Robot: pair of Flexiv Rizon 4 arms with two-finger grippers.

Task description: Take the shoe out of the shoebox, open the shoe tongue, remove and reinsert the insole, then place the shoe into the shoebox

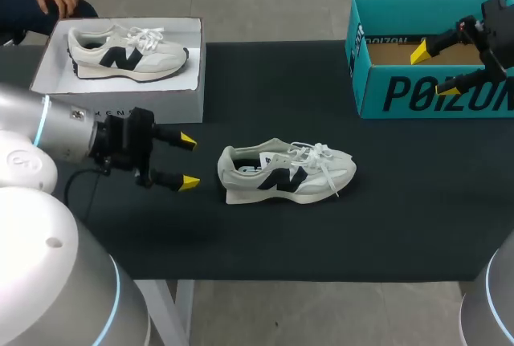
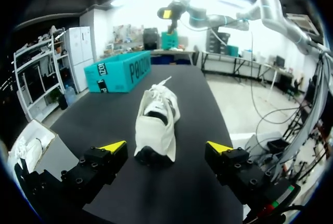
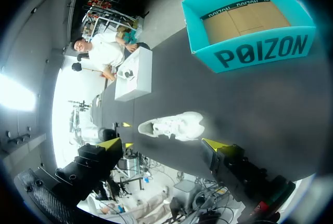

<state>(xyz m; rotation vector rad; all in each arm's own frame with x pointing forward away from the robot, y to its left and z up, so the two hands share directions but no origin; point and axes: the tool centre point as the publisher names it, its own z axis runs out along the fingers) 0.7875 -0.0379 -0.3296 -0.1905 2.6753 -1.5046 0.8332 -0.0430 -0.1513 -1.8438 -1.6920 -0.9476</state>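
A white and grey shoe (image 1: 285, 173) with a black side mark lies on its sole in the middle of the black table, toe to the right. My left gripper (image 1: 186, 161) stands open just left of its heel, fingers pointing at it. In the left wrist view the shoe (image 2: 156, 125) lies heel-first ahead of that gripper (image 2: 166, 148), in line with the gap and untouched. The teal shoebox (image 1: 418, 93) stands open at the back right, only its cardboard floor showing. My right gripper (image 1: 434, 69) hangs open above its front wall. From there the shoe (image 3: 174, 126) lies ahead of my right gripper and the shoebox (image 3: 260, 52) is close by.
A white open box (image 1: 161, 105) at the back left holds a second, matching shoe (image 1: 128, 53). It also shows as the white box (image 2: 31, 141) beside my left gripper and the white box (image 3: 132, 76) past the shoe. Bare black table lies in front of the shoe.
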